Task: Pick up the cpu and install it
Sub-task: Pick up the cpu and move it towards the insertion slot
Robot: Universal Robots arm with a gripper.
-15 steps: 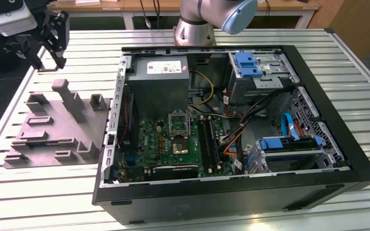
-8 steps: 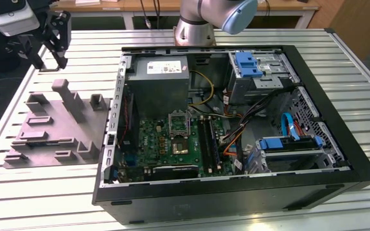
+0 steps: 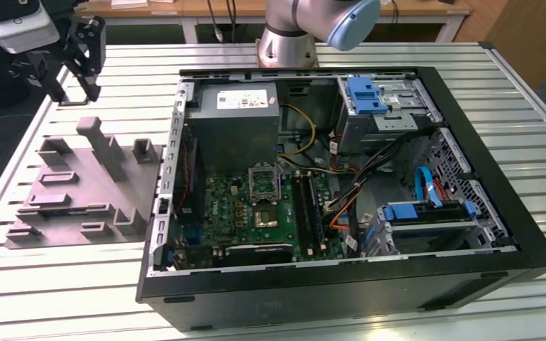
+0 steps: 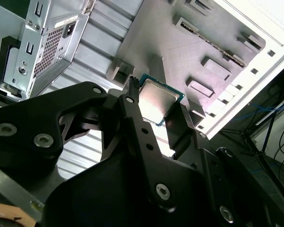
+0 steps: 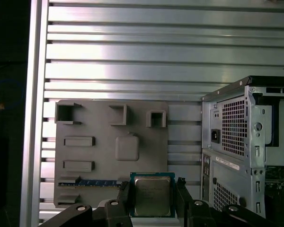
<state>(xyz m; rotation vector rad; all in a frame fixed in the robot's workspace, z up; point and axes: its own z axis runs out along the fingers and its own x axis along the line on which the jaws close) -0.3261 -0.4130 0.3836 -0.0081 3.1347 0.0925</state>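
The cpu [image 5: 152, 195] is a flat square chip with a silvery top and a green rim, and my gripper [image 5: 153, 189] is shut on it, one black finger on each side edge. The second wrist view shows the cpu [image 4: 157, 99] pinched the same way in the gripper [image 4: 156, 101]. In the exterior view the gripper [image 3: 76, 62] hangs high at the far left, above the far end of the grey fixture plate [image 3: 74, 192]. The green motherboard's socket [image 3: 265, 213] lies in the open computer case [image 3: 349, 284], well to the right of the gripper.
The grey fixture plate [image 5: 111, 151] has raised posts and slots, and a thin memory stick [image 5: 90, 182] rests in one. The case's metal rear wall [image 5: 236, 137] stands beside it. Cables, blue drive bays [image 3: 368, 96] and a power supply [image 3: 239, 114] crowd the case. The table is ribbed aluminium.
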